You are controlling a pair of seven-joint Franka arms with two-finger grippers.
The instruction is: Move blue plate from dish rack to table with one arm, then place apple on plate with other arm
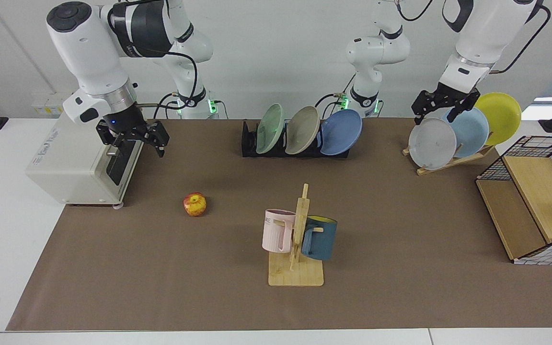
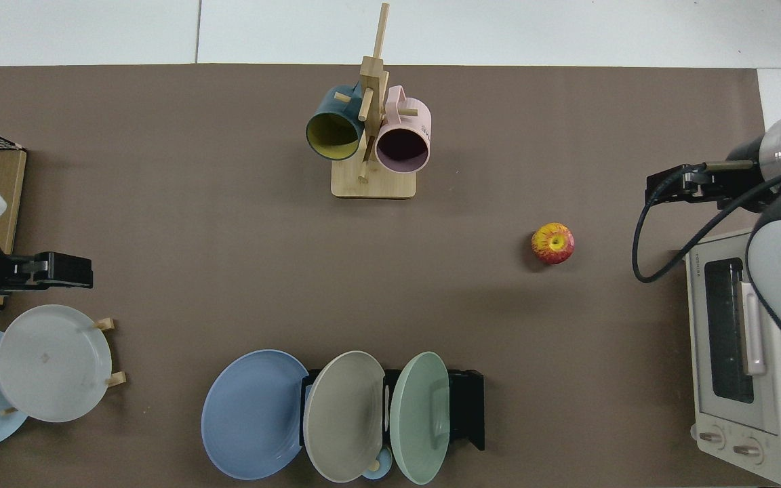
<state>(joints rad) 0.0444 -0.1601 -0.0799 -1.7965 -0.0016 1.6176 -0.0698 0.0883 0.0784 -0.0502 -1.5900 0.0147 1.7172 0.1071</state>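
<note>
Toaster oven (image 1: pixel 82 163), wooden mug tree (image 1: pixel 298 239) (pink and teal mugs), wooden plate stand (image 1: pixel 453 160) — grey, pale-blue, yellow plates.

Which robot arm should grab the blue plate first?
Probably the left one. Its gripper hangs open above the wooden plate stand, on the blue plate's end of the dish rack. The right gripper, also open, hangs by the toaster oven, closer to the apple.

Blue plate (image 1: pixel 342 132) (image 2: pixel 253 414) still on edge, leaning, in the end slot of the black dish rack (image 1: pixel 249 143) (image 2: pixel 466 407), at 12 o'clock on the brown-matted table (image 1: pixel 400 268) (image 2: pixel 160 224) in the facing view. Apple (image 1: pixel 194 204) (image 2: pixel 552 243), red-yellow, sits alone on the mat at 8 o'clock from the rack, well apart.
</note>
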